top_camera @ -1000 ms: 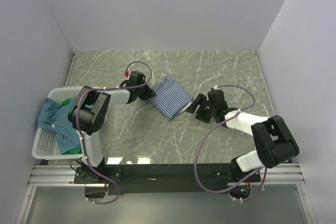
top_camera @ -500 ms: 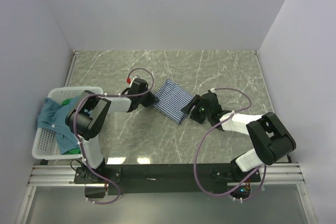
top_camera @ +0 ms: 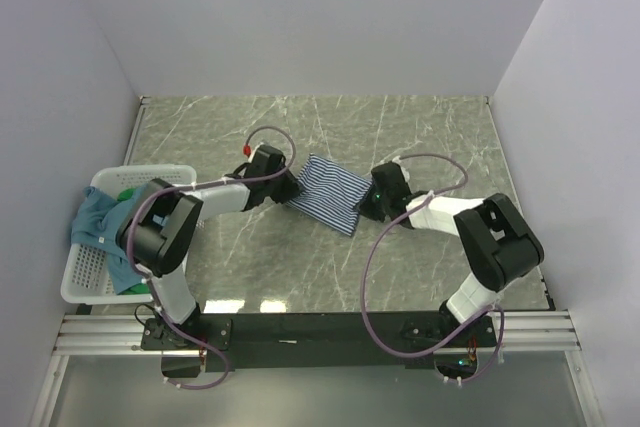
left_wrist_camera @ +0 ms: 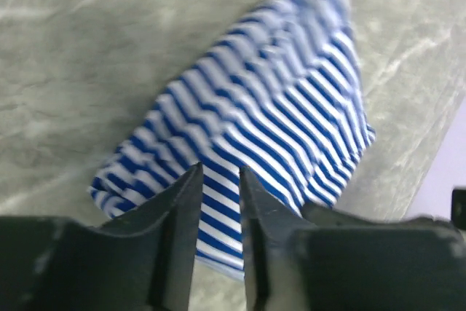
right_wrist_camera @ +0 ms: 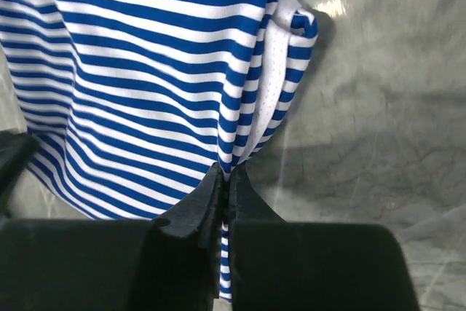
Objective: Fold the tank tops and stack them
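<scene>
Striped tank top (top_camera: 325, 192): folded into a rough rectangle, lying on the desk (top_camera: 420, 127) near its middle, between the two hands.
Left hand (left_wrist_camera: 220, 172): at the left edge of the striped tank top, fingers parted by a narrow gap, stripes visible through that gap, nothing clamped.
Right hand (right_wrist_camera: 224, 180): at the right edge of the same top, fingers pressed together on a fold of the striped cloth, pinching it.
Teal-blue tank top (top_camera: 100, 227): crumpled, draped over the rim of the basket (top_camera: 85, 282).
Green tank top (top_camera: 125, 193): mostly hidden, small patches showing inside the basket beside the teal cloth.
Basket: white mesh, at the desk's left side, well apart from the striped top.
</scene>
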Available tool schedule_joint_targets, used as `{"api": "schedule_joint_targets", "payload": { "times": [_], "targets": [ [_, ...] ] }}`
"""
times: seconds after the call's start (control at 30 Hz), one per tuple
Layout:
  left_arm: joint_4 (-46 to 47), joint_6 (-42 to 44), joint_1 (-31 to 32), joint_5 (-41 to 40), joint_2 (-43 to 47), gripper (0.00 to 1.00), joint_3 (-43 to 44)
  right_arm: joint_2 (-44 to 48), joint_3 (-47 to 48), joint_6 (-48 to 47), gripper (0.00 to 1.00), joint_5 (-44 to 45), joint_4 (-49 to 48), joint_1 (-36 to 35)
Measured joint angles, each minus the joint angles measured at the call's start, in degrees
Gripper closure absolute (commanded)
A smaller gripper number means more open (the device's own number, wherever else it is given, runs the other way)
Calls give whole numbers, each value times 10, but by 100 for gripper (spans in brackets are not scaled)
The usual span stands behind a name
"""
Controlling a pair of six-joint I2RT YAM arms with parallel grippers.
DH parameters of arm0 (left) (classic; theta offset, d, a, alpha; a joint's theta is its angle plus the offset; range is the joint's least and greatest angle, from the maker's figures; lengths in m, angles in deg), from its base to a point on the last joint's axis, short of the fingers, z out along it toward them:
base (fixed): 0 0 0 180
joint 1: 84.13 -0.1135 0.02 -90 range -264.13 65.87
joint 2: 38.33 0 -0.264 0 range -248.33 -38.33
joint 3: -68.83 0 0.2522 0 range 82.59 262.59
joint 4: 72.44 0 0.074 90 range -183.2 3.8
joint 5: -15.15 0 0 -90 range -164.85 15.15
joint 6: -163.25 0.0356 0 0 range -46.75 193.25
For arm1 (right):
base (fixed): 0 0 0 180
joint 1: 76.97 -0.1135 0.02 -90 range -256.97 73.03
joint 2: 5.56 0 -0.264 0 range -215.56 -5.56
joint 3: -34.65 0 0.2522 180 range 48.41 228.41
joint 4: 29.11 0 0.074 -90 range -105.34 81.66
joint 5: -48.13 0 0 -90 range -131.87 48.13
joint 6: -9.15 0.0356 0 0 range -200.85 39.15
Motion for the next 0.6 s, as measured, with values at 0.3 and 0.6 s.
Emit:
{"api": "schedule_joint_targets", "payload": {
  "times": [0.3,0.6],
  "targets": [
    [-108,84,0,0,182,61,82,-42,203,-145,100,65,179,60],
    [-160,143,4,28,389,60,-22,-278,553,-325,100,138,330,156]
  ]
}}
